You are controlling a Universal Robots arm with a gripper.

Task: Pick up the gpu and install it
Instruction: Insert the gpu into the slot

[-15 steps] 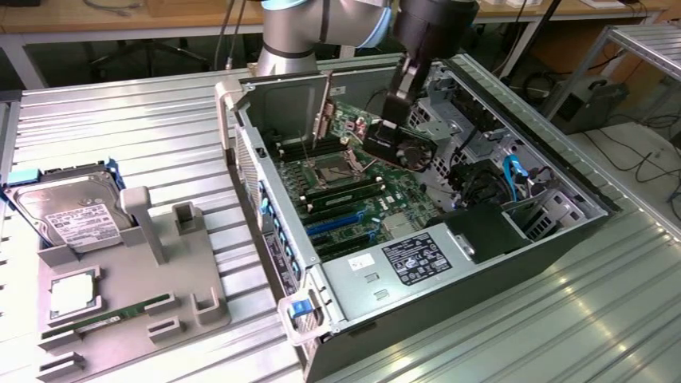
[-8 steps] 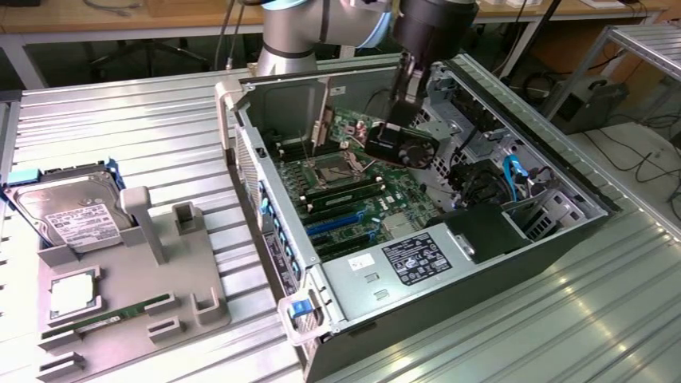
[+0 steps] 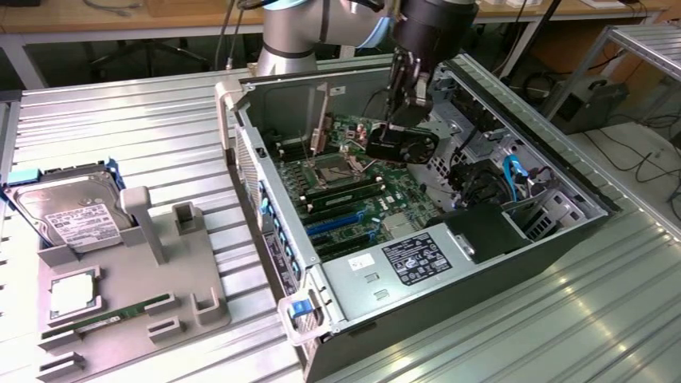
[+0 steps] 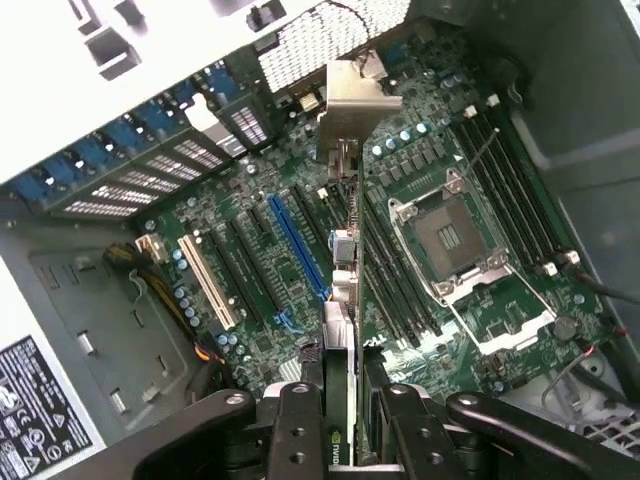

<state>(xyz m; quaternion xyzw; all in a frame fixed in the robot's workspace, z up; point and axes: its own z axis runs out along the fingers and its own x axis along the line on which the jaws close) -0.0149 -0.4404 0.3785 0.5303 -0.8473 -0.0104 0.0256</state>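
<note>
My gripper (image 3: 409, 118) hangs inside the open computer case (image 3: 532, 247), shut on the gpu (image 3: 403, 146), a black card with a fan face, held above the motherboard (image 3: 356, 195). In the wrist view the gpu (image 4: 342, 300) is seen edge-on, running from between my black fingers (image 4: 300, 425) out to its pale metal bracket (image 4: 355, 98). The gripper (image 4: 345, 405) holds it by its near end. The card hovers clear of the board, a little to one side of the long blue slot (image 4: 297, 245) and at an angle to it.
The CPU socket (image 4: 450, 235) and memory slots lie beside the card. Case walls, a labelled silver box (image 3: 420, 257) and blue cables (image 3: 513, 179) hem in the space. Outside, a grey fixture (image 3: 159, 263) holds a hard drive (image 3: 69, 215), a CPU (image 3: 72, 291) and a green memory stick (image 3: 112, 313).
</note>
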